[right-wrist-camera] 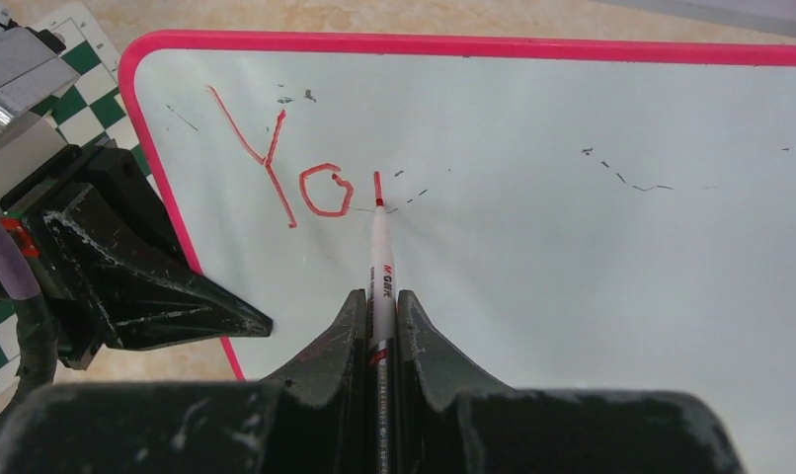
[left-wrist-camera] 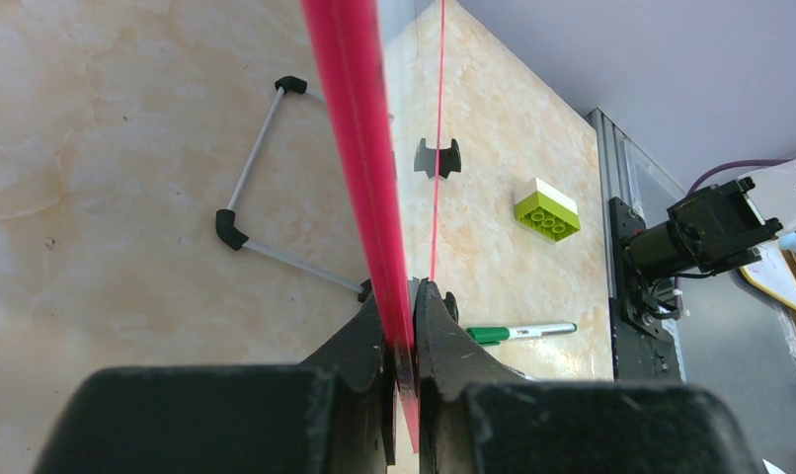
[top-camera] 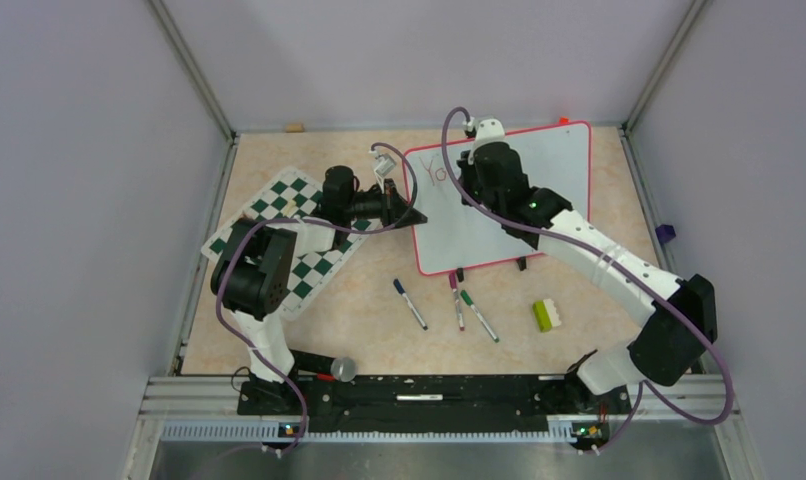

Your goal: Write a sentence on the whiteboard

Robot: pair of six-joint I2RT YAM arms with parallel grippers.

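Top view first: the whiteboard is seen at the far right of the table, with its left edge met by the left gripper and the chess mat lying under that arm. How the edge is held can't really be made out from up there. That's settled by the left wrist view, where the pink frame is pinched tight between the closed jaws. A thin grey rod frame with black corners is also shown on the table past the board, which the top view doesn't show. The right gripper is mostly buried under its own wrist from above, but in its own camera it's seen clamped on a marker. The marker's red tip is pressed on the board at a short stroke just right of a red "Yo". The overhead picks up the three loose pens and the green-and-white brick lying near the board's front edge.
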